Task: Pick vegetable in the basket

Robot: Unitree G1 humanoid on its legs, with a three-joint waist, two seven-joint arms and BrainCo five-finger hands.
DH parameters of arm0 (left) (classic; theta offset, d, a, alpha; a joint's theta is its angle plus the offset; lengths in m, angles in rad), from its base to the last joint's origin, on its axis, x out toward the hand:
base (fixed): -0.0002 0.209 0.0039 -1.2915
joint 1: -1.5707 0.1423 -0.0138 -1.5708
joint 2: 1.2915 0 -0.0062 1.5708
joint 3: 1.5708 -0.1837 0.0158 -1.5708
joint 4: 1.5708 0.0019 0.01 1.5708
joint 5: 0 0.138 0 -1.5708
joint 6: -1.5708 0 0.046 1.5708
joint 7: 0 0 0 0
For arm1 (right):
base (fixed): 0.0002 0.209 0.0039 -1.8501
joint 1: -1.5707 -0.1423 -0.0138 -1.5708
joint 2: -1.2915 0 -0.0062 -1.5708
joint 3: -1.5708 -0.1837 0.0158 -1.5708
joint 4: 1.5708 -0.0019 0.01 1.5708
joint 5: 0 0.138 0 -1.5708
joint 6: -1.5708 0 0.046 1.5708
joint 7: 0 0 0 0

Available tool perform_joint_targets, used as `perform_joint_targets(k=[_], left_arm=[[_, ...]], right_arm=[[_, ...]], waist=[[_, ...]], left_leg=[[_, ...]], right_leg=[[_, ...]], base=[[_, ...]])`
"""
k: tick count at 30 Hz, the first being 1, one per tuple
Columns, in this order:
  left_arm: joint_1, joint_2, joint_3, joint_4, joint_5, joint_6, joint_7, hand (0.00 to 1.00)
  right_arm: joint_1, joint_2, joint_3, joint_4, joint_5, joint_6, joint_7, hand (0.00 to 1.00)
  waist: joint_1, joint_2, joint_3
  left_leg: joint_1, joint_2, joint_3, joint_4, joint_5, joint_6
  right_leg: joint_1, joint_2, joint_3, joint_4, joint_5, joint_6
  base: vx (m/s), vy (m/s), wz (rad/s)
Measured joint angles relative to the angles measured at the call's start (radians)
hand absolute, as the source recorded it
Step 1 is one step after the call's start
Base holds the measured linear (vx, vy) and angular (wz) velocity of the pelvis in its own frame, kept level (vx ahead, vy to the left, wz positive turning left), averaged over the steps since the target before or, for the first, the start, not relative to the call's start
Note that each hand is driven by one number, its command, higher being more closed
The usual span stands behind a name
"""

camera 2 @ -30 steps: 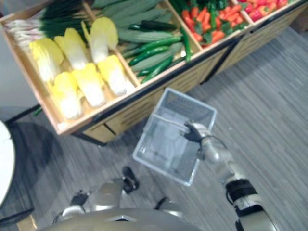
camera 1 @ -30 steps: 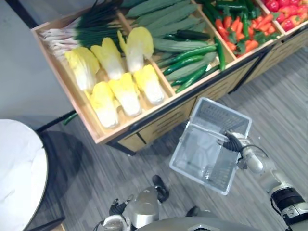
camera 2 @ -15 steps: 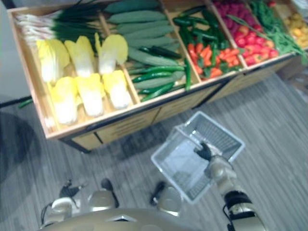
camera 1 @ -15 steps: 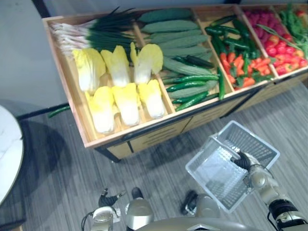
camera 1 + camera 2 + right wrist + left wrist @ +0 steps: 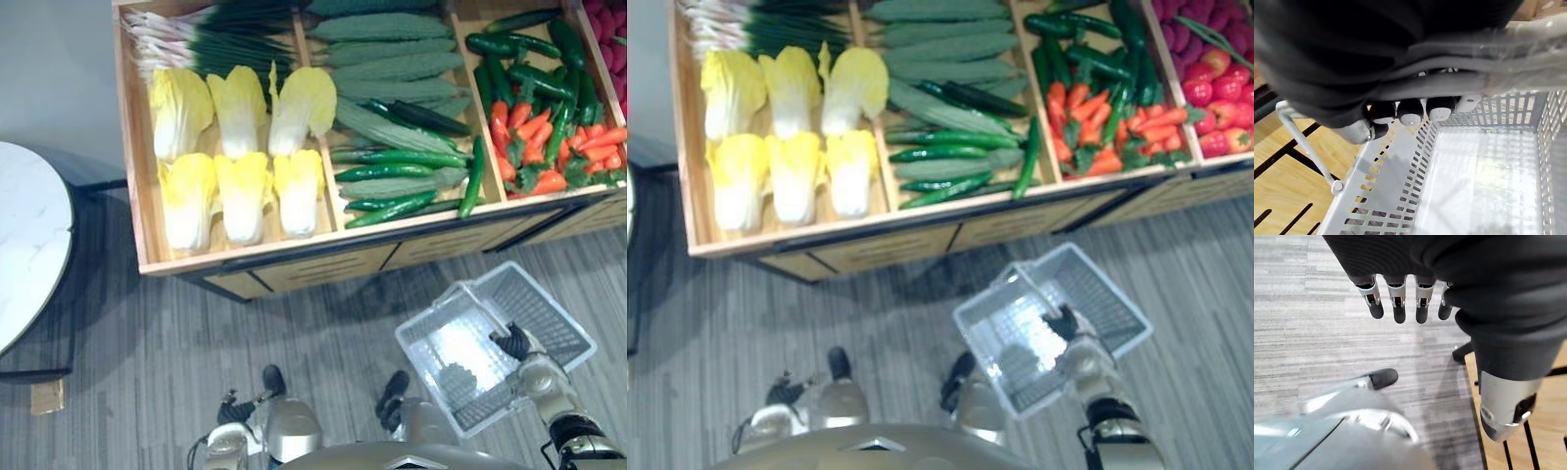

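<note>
An empty pale grey mesh basket [image 5: 549,318] hangs at the lower right over the floor, tilted. My right hand [image 5: 516,345] is shut on its handle, with the fingers [image 5: 1410,111] curled round it and the basket's slotted wall [image 5: 1396,191] just below. The vegetables lie in a wooden stand [image 5: 132,186] beyond the basket: yellow cabbages [image 5: 240,147], green onions [image 5: 216,39], bumpy and slim cucumbers [image 5: 392,59], and red and green peppers [image 5: 539,137]. My left hand [image 5: 1396,303] hangs open over the floor, touching nothing.
The stand's front edge [image 5: 392,250] runs across the view, a short way beyond the basket. A round white table [image 5: 29,245] stands at the left. Red produce [image 5: 1215,98] fills the stand's rightmost bin. Grey striped floor [image 5: 196,333] lies between me and the stand.
The camera has swung, so the stand now lies square across the top. The basket stays in my right hand and shows lower, at my right side.
</note>
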Motion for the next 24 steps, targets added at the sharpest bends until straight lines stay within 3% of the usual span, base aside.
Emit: perform_joint_targets(k=[5, 11, 17, 24], left_arm=[[-0.001, 0.000, 0.093, -0.099, -0.036, -0.006, 0.118, 0.00], [0.000, -0.015, 0.162, -0.332, -0.017, -0.040, 0.262, 0.00], [-0.001, -0.078, 0.222, -0.624, 0.020, -0.044, 0.365, 0.00], [-0.026, -0.089, 0.230, -0.786, 0.101, -0.041, 0.431, 0.00]], right_arm=[[0.015, 0.064, -0.104, 0.070, 0.038, -0.010, -0.024, 1.00], [0.076, 0.090, -0.193, 0.112, 0.076, -0.004, -0.029, 1.00], [0.131, 0.106, -0.214, 0.112, 0.075, -0.002, -0.028, 1.00], [0.145, 0.106, -0.222, 0.108, 0.067, -0.002, -0.027, 1.00]], waist=[[-0.008, 0.003, -0.002], [-0.009, 0.034, -0.039], [-0.015, 0.035, -0.062], [-0.040, 0.038, -0.085]], left_leg=[[0.003, -0.006, 0.005, 0.000, -0.001, 0.000], [0.002, -0.017, 0.023, -0.001, -0.044, 0.017], [-0.002, -0.048, 0.038, -0.001, -0.056, 0.030], [0.005, -0.054, 0.053, -0.001, -0.061, 0.028]], right_leg=[[0.019, 0.002, 0.000, -0.039, 0.022, 0.003], [0.030, 0.005, 0.006, -0.095, 0.066, 0.010], [0.030, -0.013, 0.025, -0.145, 0.105, 0.011], [0.031, -0.014, 0.039, -0.159, 0.119, 0.018]], base=[[-0.04, 0.030, 0.02], [-0.03, 0.024, -0.04], [-0.01, 0.025, -0.08], [0.05, 0.000, -0.06]])
